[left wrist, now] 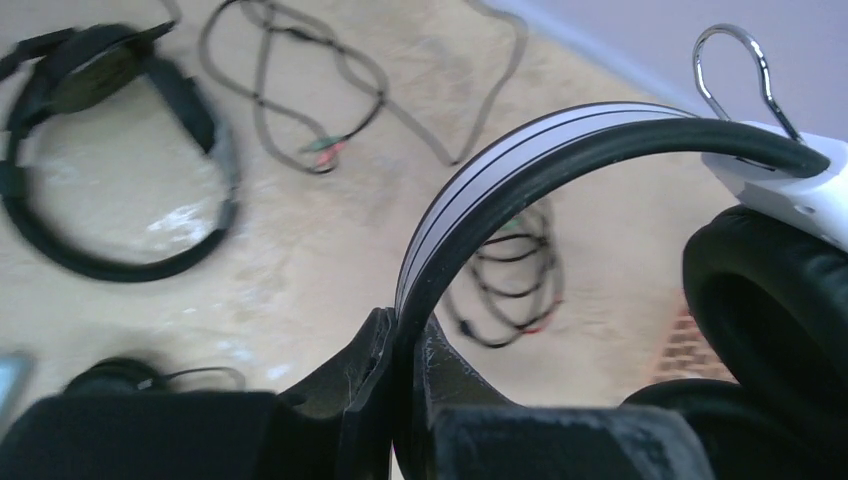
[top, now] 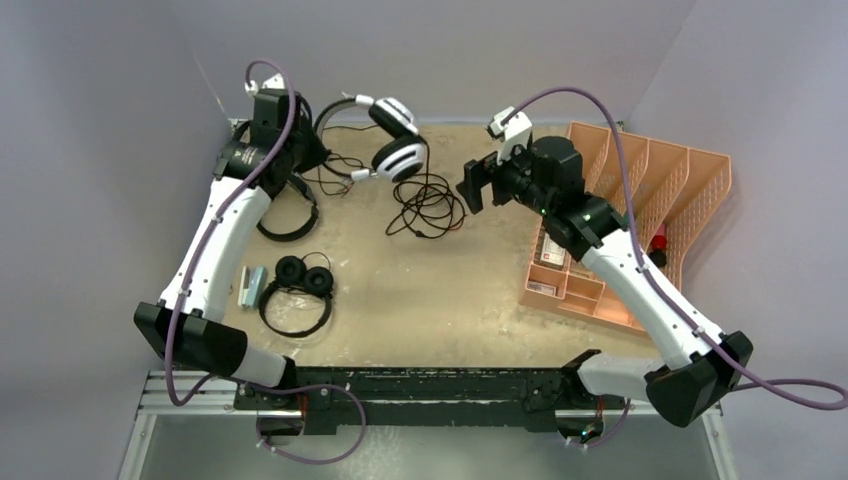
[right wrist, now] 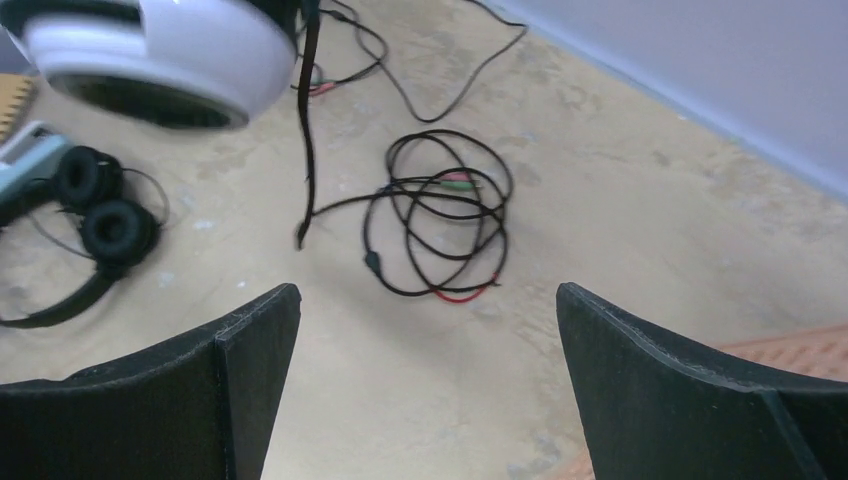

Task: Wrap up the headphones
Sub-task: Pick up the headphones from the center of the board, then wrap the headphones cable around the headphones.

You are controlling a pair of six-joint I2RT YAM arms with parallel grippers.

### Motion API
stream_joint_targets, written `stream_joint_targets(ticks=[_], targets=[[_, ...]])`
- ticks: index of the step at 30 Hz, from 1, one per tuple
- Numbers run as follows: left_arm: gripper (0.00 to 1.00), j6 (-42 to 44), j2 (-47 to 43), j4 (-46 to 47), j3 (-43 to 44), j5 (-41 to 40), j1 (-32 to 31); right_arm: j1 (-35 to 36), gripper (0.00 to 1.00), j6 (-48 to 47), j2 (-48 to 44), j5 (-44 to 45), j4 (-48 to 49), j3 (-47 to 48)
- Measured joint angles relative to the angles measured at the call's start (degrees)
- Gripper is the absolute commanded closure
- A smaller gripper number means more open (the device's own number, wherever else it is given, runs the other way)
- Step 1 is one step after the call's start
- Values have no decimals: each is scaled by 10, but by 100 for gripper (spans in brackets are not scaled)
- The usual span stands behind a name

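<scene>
The left gripper has its jaws pinched on the headband of the white-and-black headphones. It holds them at upper centre of the top view, seemingly raised so the cord hangs free for winding. The right gripper stands spread wide and empty, aimed at the loosely coiled cable mid-frame, probably ready to gather it. The small black pair and the larger black pair lie at left, waiting their turn.
</scene>
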Motion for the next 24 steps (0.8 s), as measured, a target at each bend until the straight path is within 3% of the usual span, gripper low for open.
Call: stream_joint_targets(ticks=[8, 12, 17, 24], targets=[[100, -123, 17, 17, 171, 78, 2, -10, 1, 69, -12, -136, 209, -159], [100, -153, 45, 29, 282, 108, 2, -10, 1, 79, 16, -169, 307, -172], [100, -180, 61, 43, 348, 145, 2, -10, 1, 84, 49, -190, 445, -180], [100, -210, 83, 66, 420, 170, 2, -10, 20, 124, 107, -193, 584, -179]])
